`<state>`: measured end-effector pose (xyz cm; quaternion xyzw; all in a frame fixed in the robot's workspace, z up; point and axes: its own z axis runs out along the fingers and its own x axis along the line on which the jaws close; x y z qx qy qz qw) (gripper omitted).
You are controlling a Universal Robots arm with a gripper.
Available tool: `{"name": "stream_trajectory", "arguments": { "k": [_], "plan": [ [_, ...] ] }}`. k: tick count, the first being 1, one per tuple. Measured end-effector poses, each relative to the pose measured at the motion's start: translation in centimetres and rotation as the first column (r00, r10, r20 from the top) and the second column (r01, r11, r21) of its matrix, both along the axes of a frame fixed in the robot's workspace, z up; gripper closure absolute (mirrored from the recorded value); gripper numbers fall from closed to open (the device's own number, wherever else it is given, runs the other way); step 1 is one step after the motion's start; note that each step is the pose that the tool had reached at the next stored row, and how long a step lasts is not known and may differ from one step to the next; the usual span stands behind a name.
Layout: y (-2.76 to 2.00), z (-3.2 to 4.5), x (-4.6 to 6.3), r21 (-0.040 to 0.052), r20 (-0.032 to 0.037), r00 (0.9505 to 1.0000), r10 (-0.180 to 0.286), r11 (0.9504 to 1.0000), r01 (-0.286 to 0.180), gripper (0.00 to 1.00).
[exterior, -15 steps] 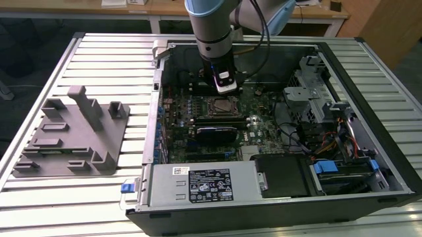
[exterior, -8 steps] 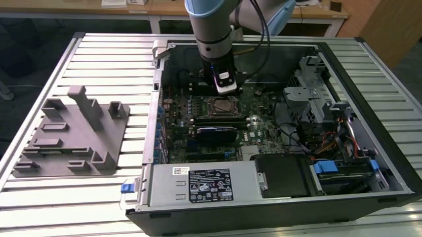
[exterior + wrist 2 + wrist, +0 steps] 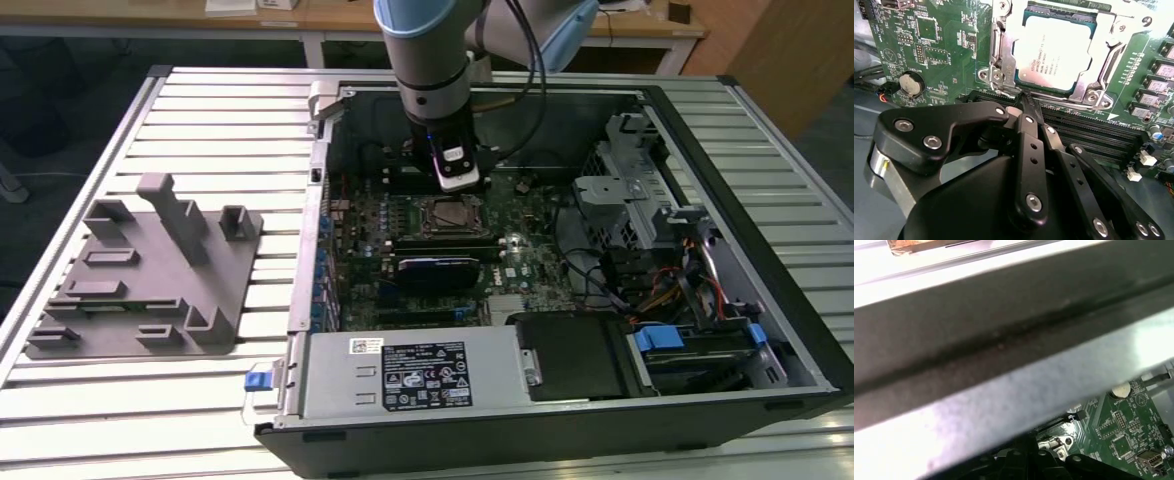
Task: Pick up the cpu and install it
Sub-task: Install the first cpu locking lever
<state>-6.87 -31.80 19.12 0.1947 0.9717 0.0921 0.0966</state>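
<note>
While its fingers are pressed together with nothing between them, the hand (image 3: 1023, 97) hovers just beside the socket's (image 3: 1004, 60) edge. The cpu (image 3: 1054, 52) lies seated in that socket on the board (image 3: 929, 45), silver top up. In the exterior view the case (image 3: 787, 330) sits open on the slatted worktop (image 3: 200, 110), near a grey fixture (image 3: 147, 270).

Exterior high; wrist cameras close over motherboard (image 3: 929, 45)

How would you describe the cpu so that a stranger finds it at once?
Look inside the open computer case, at the green motherboard. The cpu lies in the metal-framed socket just past the gripper. It is the only flat, shiny silver square there.
</note>
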Motion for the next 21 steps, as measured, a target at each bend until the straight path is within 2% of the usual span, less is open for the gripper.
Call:
{"name": "stream_trajectory", "arguments": {
  "k": [7, 21],
  "plan": [
    [-0.03, 0.12, 0.0, 0.0025, 0.0000, 1.0000, 0.000, 1.0000, 0.000, 0.89],
    [-0.03, 2.19, 0.0, 0.0027, 0.0000, 1.0000, -0.001, 1.0000, 0.001, 0.89]
  ]
}}
